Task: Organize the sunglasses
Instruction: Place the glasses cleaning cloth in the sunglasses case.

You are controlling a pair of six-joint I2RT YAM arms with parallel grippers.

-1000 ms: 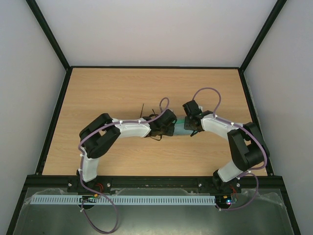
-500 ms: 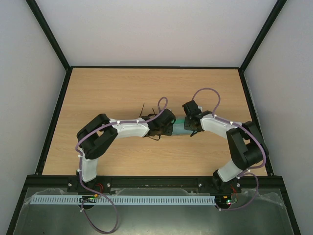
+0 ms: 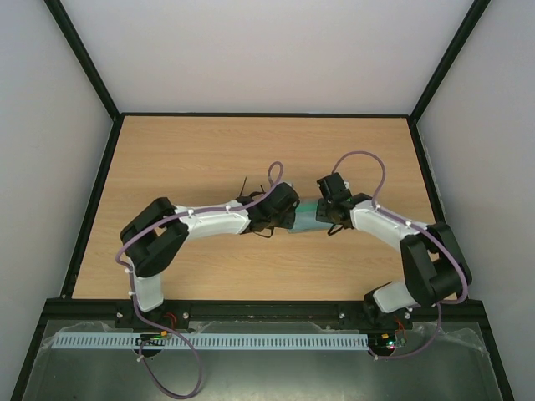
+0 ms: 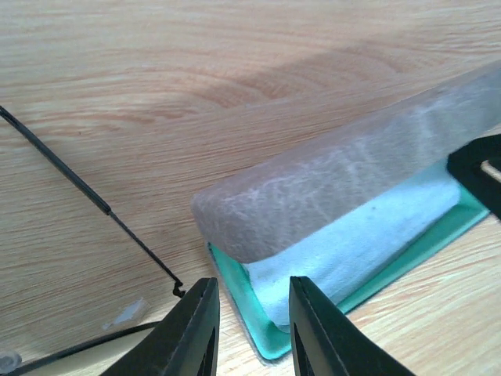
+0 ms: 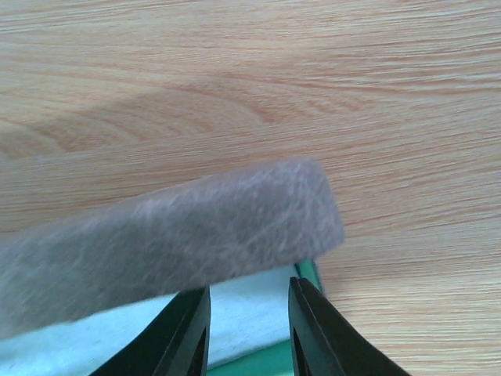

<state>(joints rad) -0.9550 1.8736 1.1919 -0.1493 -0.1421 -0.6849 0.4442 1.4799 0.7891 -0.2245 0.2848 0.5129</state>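
The left gripper is set narrowly parted at one end of the grey case, the right gripper likewise at the other; a grip cannot be told. A light blue cloth is seen inside. The sunglasses are laid on the table just beside the case.

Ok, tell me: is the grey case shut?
No, the grey case gapes open, showing the light blue cloth inside.
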